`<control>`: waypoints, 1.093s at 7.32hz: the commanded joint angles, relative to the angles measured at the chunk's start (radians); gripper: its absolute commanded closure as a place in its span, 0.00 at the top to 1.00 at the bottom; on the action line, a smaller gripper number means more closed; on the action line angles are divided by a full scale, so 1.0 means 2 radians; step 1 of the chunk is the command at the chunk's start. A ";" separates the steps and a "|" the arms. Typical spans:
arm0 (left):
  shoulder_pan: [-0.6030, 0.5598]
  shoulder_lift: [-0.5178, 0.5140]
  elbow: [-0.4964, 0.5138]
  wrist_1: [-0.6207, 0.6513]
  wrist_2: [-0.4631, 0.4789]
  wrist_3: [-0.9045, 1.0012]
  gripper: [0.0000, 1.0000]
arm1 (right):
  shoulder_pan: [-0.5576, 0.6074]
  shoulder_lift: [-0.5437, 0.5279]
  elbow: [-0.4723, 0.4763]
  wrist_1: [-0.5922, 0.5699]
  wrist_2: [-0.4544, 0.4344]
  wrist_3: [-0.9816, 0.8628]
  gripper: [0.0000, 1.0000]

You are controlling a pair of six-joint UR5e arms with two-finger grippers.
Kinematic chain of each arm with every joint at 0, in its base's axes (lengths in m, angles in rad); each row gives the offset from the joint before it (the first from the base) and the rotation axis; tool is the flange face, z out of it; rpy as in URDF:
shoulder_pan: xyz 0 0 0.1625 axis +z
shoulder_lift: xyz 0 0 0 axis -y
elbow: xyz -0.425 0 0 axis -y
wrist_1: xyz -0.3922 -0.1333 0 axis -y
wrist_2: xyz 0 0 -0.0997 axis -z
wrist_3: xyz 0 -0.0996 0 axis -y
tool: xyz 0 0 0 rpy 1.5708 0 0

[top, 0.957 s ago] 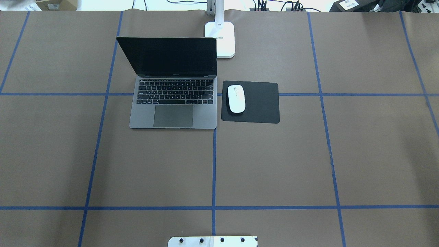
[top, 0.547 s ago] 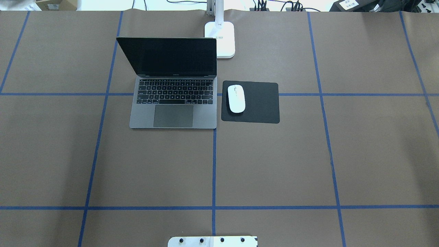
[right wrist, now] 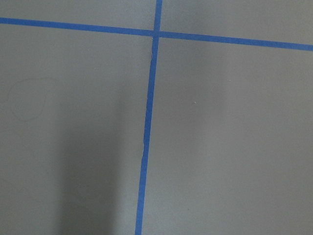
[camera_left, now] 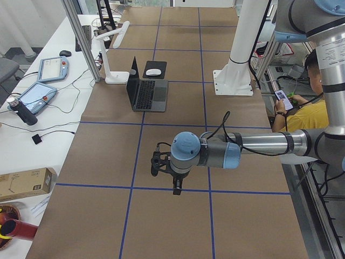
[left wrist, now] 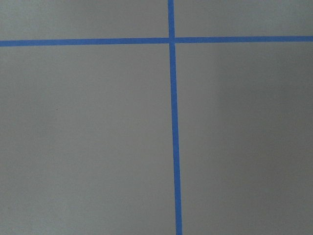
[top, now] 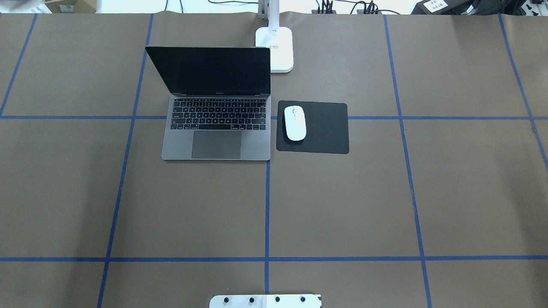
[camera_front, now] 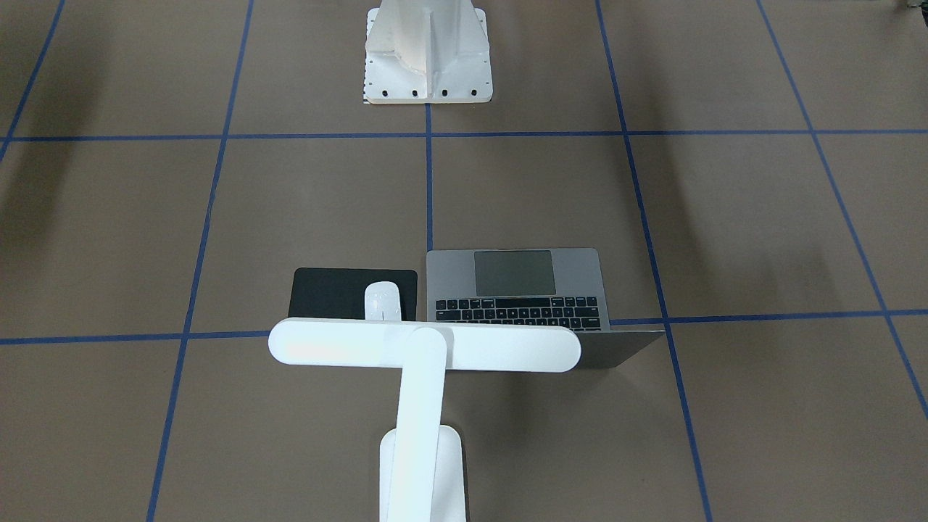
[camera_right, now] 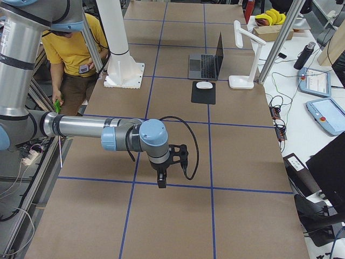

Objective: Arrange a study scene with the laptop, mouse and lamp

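The laptop (top: 216, 128) stands open at the table's far middle, its dark screen upright. To its right the white mouse (top: 295, 123) lies on a black pad (top: 325, 128). The lamp (top: 275, 49) has its base behind the laptop's right corner, and its bar head (camera_front: 424, 346) hangs over the laptop's hinge line. My left gripper (camera_left: 175, 186) hovers above bare table near that end, far from the laptop (camera_left: 146, 94). My right gripper (camera_right: 161, 181) hovers likewise at the other end. Both show only in side views, so I cannot tell whether they are open or shut.
The white ribbed pedestal (camera_front: 428, 58) is bolted at the near middle edge. Blue tape lines grid the brown table. A person in a yellow shirt (camera_right: 75, 38) sits beside the robot's side. Tablets and cables lie on the side bench (camera_left: 51, 67).
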 commanded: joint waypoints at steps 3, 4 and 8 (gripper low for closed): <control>0.000 0.000 0.001 0.000 0.002 0.000 1.00 | 0.000 -0.001 -0.006 -0.001 0.011 0.000 1.00; 0.000 0.001 0.000 0.000 0.002 0.000 1.00 | 0.000 -0.001 -0.006 -0.001 0.020 -0.001 1.00; 0.000 0.001 -0.001 0.000 0.002 0.000 1.00 | 0.000 0.002 -0.005 0.000 0.021 -0.002 1.00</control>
